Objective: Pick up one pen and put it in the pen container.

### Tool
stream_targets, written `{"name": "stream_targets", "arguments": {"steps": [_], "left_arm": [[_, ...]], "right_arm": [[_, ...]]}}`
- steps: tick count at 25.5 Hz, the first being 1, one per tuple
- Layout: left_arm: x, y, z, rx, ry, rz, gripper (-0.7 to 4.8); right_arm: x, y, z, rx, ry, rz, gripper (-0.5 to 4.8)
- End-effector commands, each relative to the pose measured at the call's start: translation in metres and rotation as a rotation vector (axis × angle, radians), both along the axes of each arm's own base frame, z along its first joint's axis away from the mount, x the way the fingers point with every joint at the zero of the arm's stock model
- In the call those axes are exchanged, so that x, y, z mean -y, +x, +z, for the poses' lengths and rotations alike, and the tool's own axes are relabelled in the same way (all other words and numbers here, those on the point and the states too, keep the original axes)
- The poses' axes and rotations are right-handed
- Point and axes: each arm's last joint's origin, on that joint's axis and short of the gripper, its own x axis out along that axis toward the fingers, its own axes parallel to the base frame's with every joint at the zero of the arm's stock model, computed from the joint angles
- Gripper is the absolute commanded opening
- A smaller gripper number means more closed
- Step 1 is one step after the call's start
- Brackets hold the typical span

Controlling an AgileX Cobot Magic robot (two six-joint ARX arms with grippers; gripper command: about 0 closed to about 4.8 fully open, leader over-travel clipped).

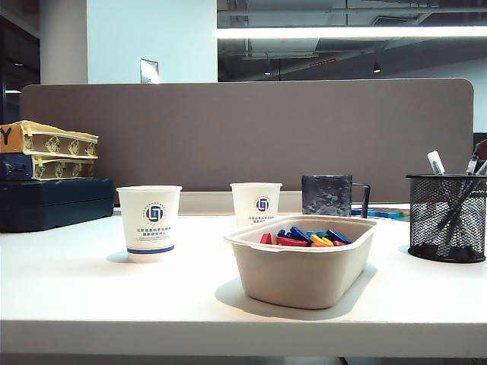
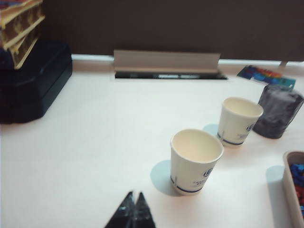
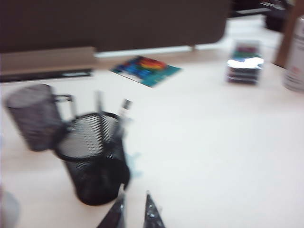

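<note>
The pen (image 1: 436,163) already stands in the pen container (image 1: 446,219) near the bench's right edge, so the task looks done: the left gripper (image 2: 133,199), fingertips pressed together, and the right gripper (image 3: 135,205), fingertips slightly spread, hold nothing.

Office desk setting, grey fabric partition screen (image 1: 251,137) behind a white table (image 1: 91,296), mesh pen holder (image 1: 446,218), paper cups (image 1: 149,222), stacked boxes (image 1: 47,179), exposed ceiling with strip light (image 1: 350,32)
</note>
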Motion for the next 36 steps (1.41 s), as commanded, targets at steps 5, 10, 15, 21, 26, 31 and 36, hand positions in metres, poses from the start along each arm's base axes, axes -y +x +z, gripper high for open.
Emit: {"name": "stream_targets", "arguments": {"steps": [5, 10, 15, 21, 26, 31, 36], "left_arm": [[0.003, 0.005, -0.013, 0.001, -0.003, 0.011, 0.05], [0.004, 0.008, -0.023, 0.016, -0.007, 0.057, 0.05], [0.005, 0.011, -0.032, 0.021, -0.009, 0.07, 0.05], [0.006, 0.012, -0.038, 0.008, 0.019, 0.071, 0.04], [0.006, 0.012, -0.037, 0.024, 0.055, 0.067, 0.04], [0.006, 0.013, -0.042, 0.042, 0.044, 0.088, 0.03], [0.006, 0.014, -0.048, 0.036, 0.047, 0.109, 0.03]], "right_arm": [[0.001, 0.006, -0.007, 0.067, 0.067, -0.037, 0.42], [0.001, 0.012, -0.018, 0.113, 0.065, -0.05, -0.02], [0.0, 0.015, -0.028, 0.101, 0.068, -0.019, -0.02], [0.0, 0.016, -0.029, 0.131, 0.038, -0.011, -0.02], [0.001, 0.016, -0.024, 0.183, -0.017, -0.042, -0.02], [0.001, 0.018, -0.03, 0.175, -0.02, -0.034, -0.02], [-0.001, 0.019, -0.039, 0.152, -0.019, -0.02, -0.03]]}}
